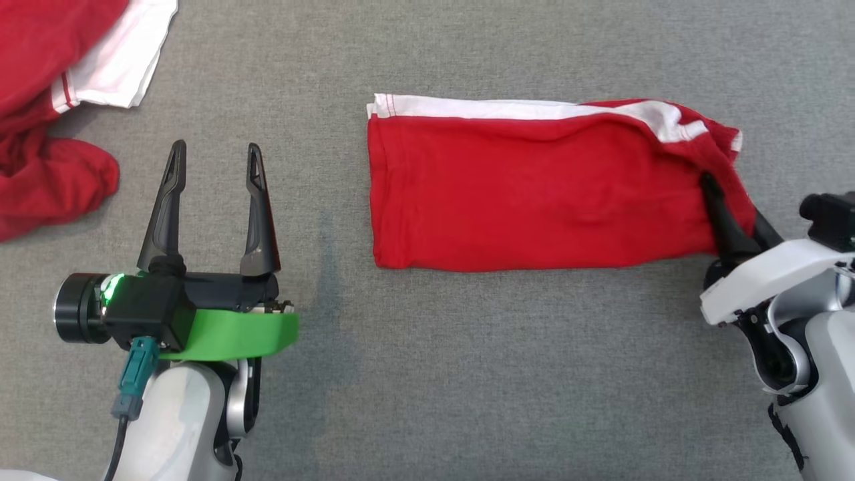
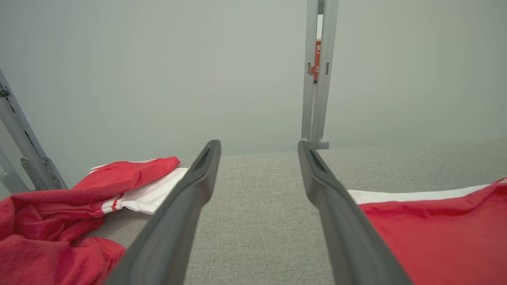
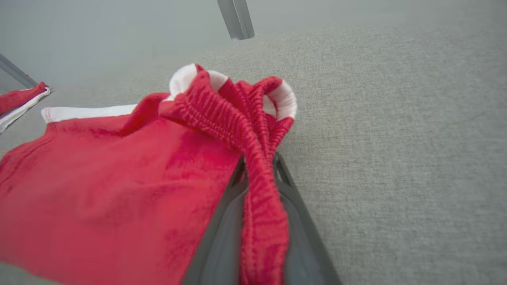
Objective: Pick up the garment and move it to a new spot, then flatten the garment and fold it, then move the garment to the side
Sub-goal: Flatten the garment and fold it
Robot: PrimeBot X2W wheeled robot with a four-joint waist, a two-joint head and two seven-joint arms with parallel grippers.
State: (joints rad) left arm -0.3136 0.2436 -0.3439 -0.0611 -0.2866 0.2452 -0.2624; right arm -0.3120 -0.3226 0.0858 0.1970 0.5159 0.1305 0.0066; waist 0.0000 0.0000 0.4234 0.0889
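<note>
right hand (image 3: pixel 259 166) clamped on the red garment (image 1: pixel 534 194)
its 2 fingers (image 3: pixel 222 237) pinch the gathered waistband (image 3: pixel 257 190), cloth lying flat to their left on the grey table (image 1: pixel 467 347); the left hand (image 1: pixel 215 157) hovers, fingers apart, garment off to its right.

— Where is the garment (image 1: pixel 534 194) lying?
— It is lying flat on the grey table (image 1: pixel 467 374), right of centre in the head view, stretching left to right as a folded red oblong.
— Is anything breaking up the red?
— A white band is running along its far edge, with red stitching showing at the left corner.
— And the right end?
— It is sitting bunched there. The ribbed elastic waistband (image 3: pixel 237 118) is standing up off the table in gathered loops, and the right pincer (image 3: pixel 259 162) is pinching it between its fingers.
</note>
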